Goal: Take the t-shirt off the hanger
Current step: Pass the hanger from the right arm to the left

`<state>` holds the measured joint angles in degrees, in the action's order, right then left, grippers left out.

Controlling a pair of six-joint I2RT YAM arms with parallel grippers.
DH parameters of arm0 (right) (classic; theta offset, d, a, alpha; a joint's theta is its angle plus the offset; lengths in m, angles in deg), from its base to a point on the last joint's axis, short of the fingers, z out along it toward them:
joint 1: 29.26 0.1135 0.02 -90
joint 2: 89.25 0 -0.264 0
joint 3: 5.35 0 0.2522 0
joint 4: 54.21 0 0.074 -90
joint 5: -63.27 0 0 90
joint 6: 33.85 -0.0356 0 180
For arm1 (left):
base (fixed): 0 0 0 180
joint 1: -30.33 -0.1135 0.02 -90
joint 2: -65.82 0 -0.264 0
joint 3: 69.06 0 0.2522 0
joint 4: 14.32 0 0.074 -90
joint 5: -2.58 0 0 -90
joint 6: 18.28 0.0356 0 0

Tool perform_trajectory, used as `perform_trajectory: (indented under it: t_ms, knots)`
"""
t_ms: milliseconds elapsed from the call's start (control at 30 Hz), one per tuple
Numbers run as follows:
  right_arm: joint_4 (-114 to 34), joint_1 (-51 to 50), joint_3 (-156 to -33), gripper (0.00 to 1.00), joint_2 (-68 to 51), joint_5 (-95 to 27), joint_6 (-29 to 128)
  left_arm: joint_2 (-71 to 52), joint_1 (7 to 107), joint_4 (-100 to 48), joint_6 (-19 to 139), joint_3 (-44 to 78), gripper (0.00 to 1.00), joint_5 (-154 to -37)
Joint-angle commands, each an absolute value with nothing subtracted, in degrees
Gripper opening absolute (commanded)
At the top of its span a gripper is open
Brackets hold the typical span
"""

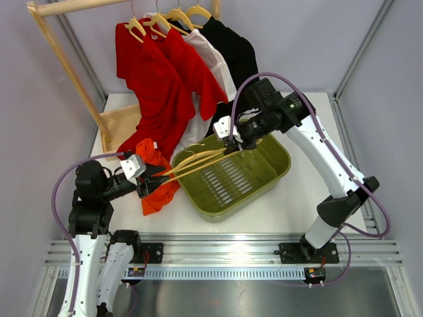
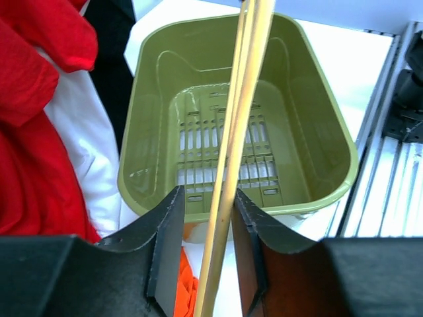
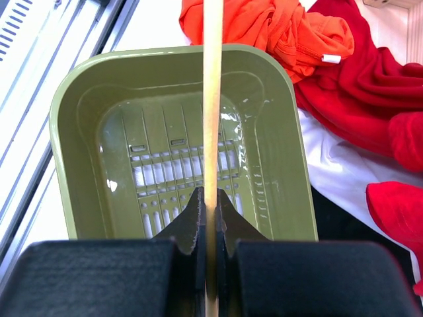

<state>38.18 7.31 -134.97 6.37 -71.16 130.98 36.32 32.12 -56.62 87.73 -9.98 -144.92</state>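
Observation:
A bare wooden hanger [image 1: 198,164] spans the air over the green basket [image 1: 281,158], with no cloth on it. My right gripper [image 1: 236,146] is shut on its far end; in the right wrist view the bar [image 3: 212,99] runs straight out from the pinched jaws [image 3: 211,191]. At the near end my left gripper [image 1: 157,177] straddles the hanger [image 2: 241,99]. Its jaws [image 2: 207,195] stand apart, the right finger against the wood and a gap on the left. The orange t-shirt [image 1: 155,178] lies crumpled on the table under my left gripper, also in view as orange cloth [image 3: 264,30].
A wooden rack [image 1: 63,59] at the back left carries red shirts [image 1: 158,86], a white one [image 1: 211,59] and a black one [image 1: 231,46] on hangers; their hems reach the table behind the basket. The basket [image 3: 63,132] holds nothing.

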Motion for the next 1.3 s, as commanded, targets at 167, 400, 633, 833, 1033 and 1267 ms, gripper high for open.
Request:
perform_trajectory:
  t_ms: [167, 400, 633, 833, 1033, 1267]
  knots:
    - [53.15, 7.3, -138.64, 0.0, 8.57, -74.63, 131.74, 35.67, 32.62, -53.49, 86.84, -10.56, 0.43, -149.48]
    - [53.15, 7.21, -139.0, 0.0, 8.84, -75.42, 131.48, 36.72, 33.15, -53.93, 87.63, -11.79, 0.47, -148.16]
    - [53.24, 7.3, -138.91, 0.0, 8.93, -75.34, 131.3, 36.37, 33.59, -53.75, 87.9, -11.88, 0.37, -148.07]
    - [53.15, 7.3, -138.91, 0.0, 9.54, -75.42, 130.95, 36.37, 33.76, -53.57, 87.28, -11.79, 0.09, -148.95]
    - [53.06, 7.3, -139.52, 0.0, 10.94, -75.6, 129.72, 36.11, 33.76, -51.82, 83.25, -11.97, 0.0, -148.42]
    - [49.21, 7.3, -139.18, 0.26, 12.01, -75.69, 123.67, 34.26, 33.76, -53.74, 75.34, -10.04, 0.0, -146.23]
